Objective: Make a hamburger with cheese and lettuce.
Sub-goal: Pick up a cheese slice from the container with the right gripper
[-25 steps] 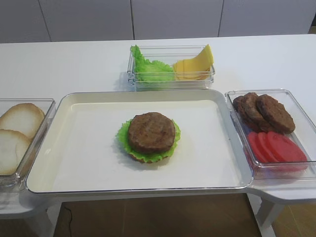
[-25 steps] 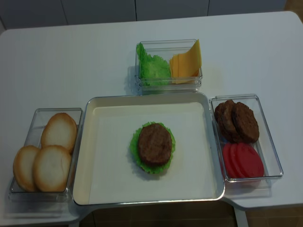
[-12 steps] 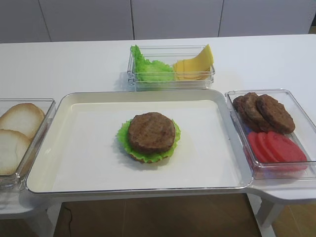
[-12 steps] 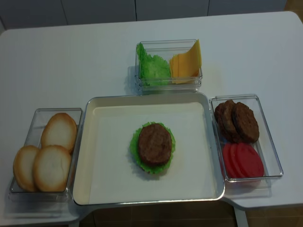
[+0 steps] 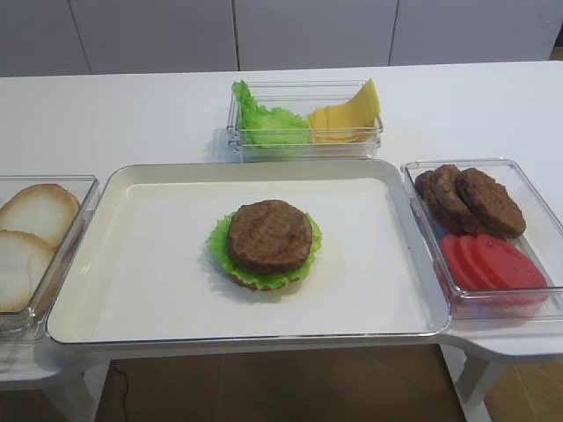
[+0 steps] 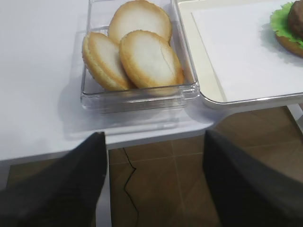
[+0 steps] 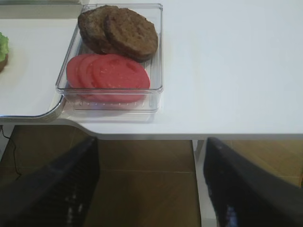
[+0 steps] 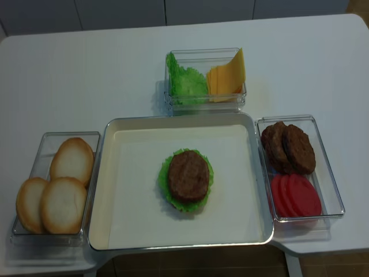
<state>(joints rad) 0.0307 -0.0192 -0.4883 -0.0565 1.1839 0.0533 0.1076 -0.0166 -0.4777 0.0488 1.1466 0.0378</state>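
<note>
The hamburger [image 5: 269,243] sits mid-tray [image 5: 158,299], cheese [image 5: 347,117] in the far box. Both end effectors, right [image 7: 151,189] and left [image 6: 154,184], gape wide, empty.

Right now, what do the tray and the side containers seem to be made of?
Tray: probably metal or glossy plastic, since its rim shines; a matte white sheet lines it.
Containers: clear hard plastic, likely acrylic; the food shows through the glossy walls.
</note>
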